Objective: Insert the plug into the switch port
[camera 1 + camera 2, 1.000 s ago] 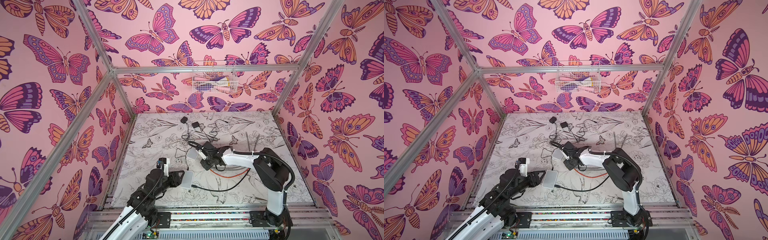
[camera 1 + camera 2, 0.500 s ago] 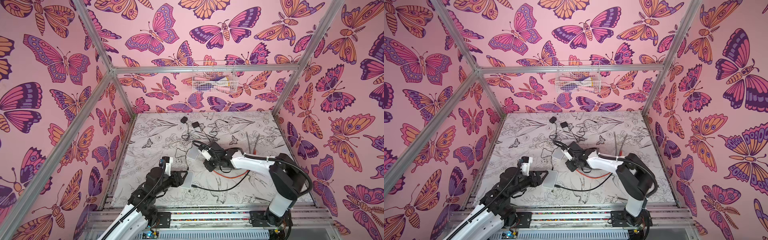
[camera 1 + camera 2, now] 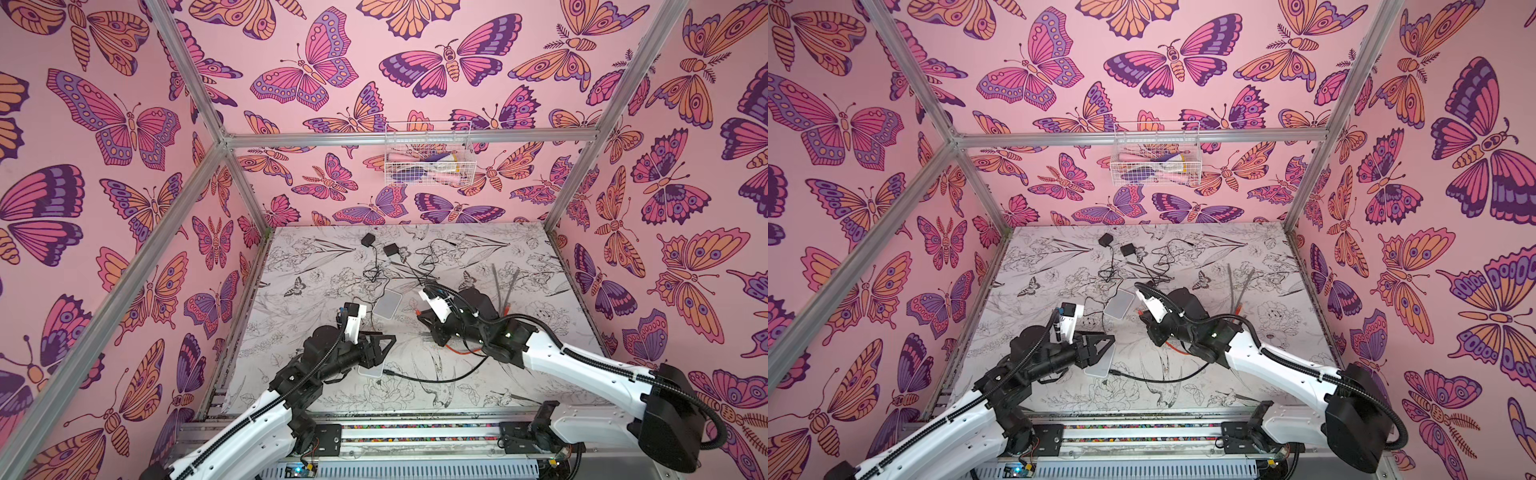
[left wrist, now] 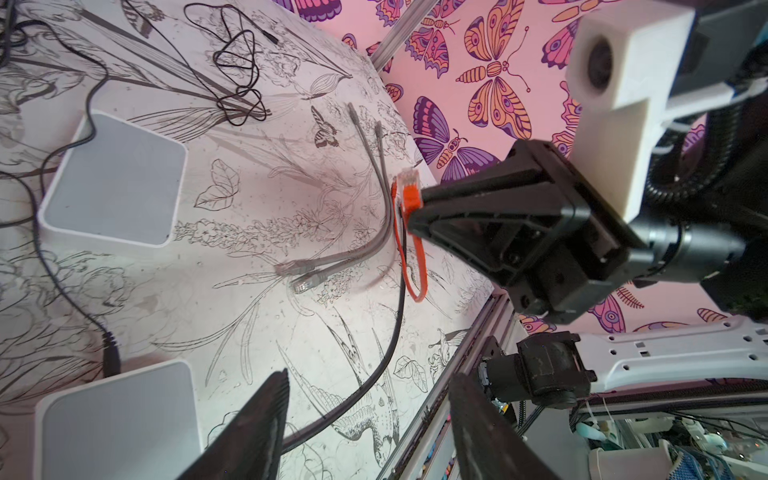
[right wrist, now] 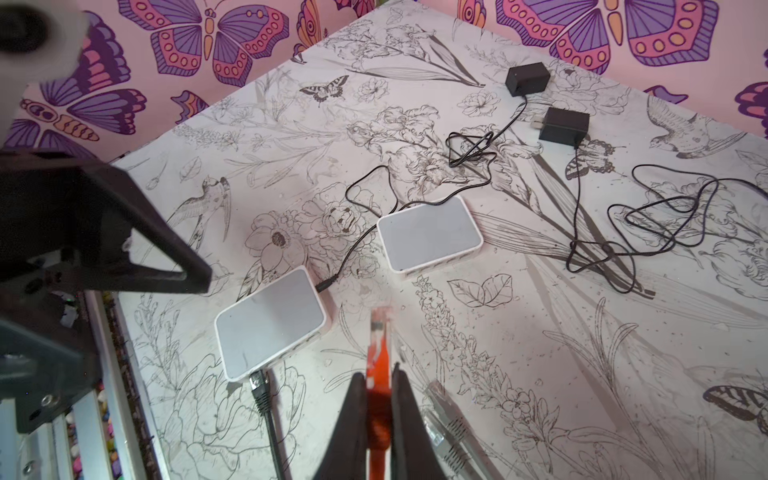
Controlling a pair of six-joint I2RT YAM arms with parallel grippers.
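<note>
Presently, at right gripper [image 5: 379,372]: pinches orange plug [image 5: 380,332] between fingers pressed close, holds it aloft above table [image 5: 540,332], beside far switch [image 5: 430,232], touching neither switch. At left gripper [image 4: 370,376]: spreads fingers wide, grips nothing, hovers over near switch [image 5: 270,322] with black cable [image 5: 266,399] plugged in.

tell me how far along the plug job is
Done: the right gripper is shut on the orange plug, held above the table. In hand: the plug points toward the far switch, clear of it. Left: seating it in the switch; the left gripper is open, holding nothing, by the near switch.
</note>
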